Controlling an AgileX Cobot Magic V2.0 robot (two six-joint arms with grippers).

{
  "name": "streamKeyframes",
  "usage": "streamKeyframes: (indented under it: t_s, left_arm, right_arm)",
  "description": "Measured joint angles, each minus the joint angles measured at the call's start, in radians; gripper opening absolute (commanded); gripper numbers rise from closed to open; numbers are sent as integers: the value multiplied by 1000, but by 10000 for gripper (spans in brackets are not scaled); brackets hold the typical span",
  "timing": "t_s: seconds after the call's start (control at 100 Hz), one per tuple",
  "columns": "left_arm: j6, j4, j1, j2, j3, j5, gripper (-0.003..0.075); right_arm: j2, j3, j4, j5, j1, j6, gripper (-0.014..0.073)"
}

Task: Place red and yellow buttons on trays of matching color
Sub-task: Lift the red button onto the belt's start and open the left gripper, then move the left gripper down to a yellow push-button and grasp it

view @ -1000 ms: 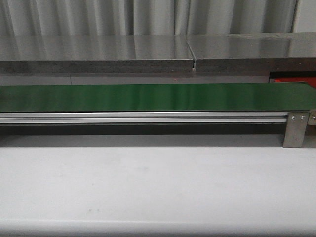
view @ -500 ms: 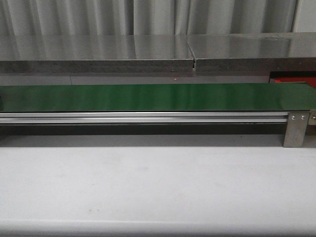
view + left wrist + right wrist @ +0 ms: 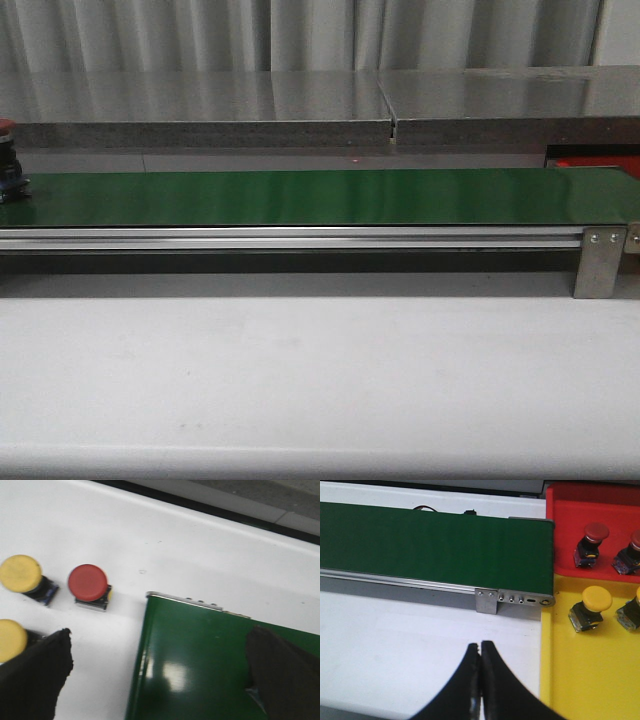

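Since half a second ago a red button (image 3: pixel 6 160) has appeared at the belt's (image 3: pixel 320 197) far left end in the front view; neither arm shows there, and a sliver of red tray (image 3: pixel 596 163) sits behind the belt's right end.

From the left wrist, the left gripper (image 3: pixel 160 675) hangs spread wide and empty over the belt's end, one finger (image 3: pixel 35 677) over the white table (image 3: pixel 190 545). Beyond that finger stand a red button (image 3: pixel 88 583) and two yellow buttons (image 3: pixel 20 573), (image 3: pixel 11 640).

From the right wrist, the right gripper (image 3: pixel 480 655) hovers over the table, fingers pressed together on nothing. Off to one side lies a yellow tray (image 3: pixel 580 675) with yellow buttons (image 3: pixel 595 600), and past it the red tray (image 3: pixel 565 535) with red buttons (image 3: pixel 596 531).
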Motion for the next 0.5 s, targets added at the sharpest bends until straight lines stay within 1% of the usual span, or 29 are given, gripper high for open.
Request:
streamKeyframes:
  t_s: [0.27,0.5]
  left_arm:
    - [0,52,99,9,0,-17,660]
    - [0,77,121,88,0,-62,660]
  right_arm:
    - [0,0,0,0,0,0,-67]
    - [0,0,0,0,0,0,-67]
